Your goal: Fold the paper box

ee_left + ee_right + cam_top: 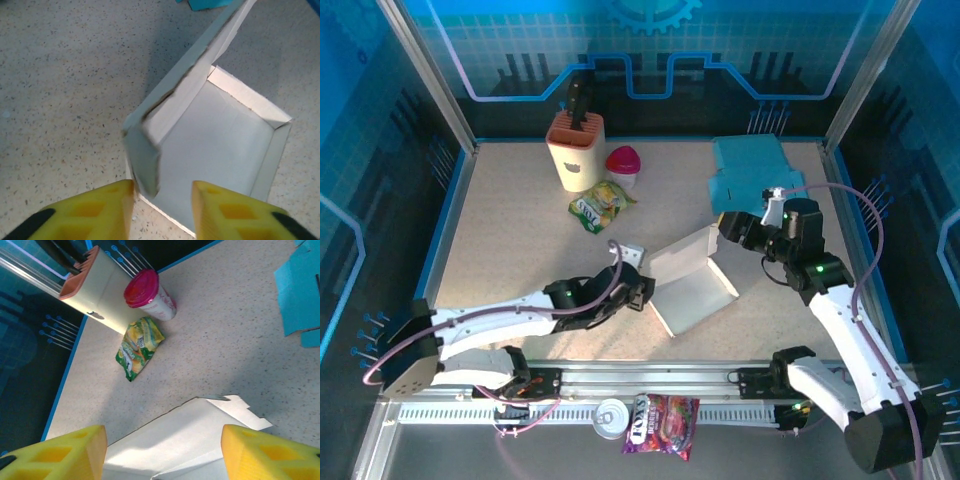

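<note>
The white paper box (pixel 695 285) lies half folded in the middle of the table, its lid panel raised at the back. My left gripper (pixel 645 290) is at the box's left corner. In the left wrist view its yellow fingers (pixel 162 192) stand apart, with an upright corner flap (pixel 145 160) between them, close to the left finger and clear of the right one. The box's tray (pixel 220 140) opens beyond. My right gripper (pixel 728 232) is open at the box's far right corner, and its fingers (pixel 164 445) stand wide over the white lid panel (pixel 200 420).
A knife block (pixel 577 150), a red-lidded cup (pixel 624 165) and a green snack bag (pixel 602 205) stand at the back left. A flat blue cardboard box (pixel 752 172) lies at the back right. A can (pixel 612 418) and a candy bag (pixel 662 422) rest on the front rail.
</note>
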Controlling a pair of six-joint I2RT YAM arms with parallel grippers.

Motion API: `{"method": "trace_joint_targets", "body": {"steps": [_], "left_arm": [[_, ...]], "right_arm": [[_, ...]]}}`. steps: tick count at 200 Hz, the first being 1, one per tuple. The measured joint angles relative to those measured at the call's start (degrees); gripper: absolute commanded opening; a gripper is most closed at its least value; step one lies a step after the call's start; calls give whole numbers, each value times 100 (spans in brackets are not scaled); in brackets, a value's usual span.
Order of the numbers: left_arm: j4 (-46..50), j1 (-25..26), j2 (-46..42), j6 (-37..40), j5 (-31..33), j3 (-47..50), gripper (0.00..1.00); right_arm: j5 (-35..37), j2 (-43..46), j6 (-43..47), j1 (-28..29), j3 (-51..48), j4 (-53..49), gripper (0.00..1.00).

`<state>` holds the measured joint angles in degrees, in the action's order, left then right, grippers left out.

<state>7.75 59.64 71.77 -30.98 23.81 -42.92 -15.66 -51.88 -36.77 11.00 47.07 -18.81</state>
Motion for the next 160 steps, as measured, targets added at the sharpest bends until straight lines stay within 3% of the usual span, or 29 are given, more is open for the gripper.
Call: {"method": "trace_joint_targets", "body": {"steps": [56,78,108,123,160], "left_arm": [[258,0,330,199,428,-168,21],[278,0,365,317,509,-195,11],[286,0,592,463,514,-354,8],[284,-22,619,544,514,-387,0],[286,-216,616,745,463,-389,0]], "right_arm": [[-181,-15,175,-114,0,-2,61],[-264,-17,216,-133,0,-2,60],[-310,-17,236,-136,0,-2,59],[-330,-17,236,-138,0,-2,58],[-358,-20,306,-144,0,-7,57]]}}
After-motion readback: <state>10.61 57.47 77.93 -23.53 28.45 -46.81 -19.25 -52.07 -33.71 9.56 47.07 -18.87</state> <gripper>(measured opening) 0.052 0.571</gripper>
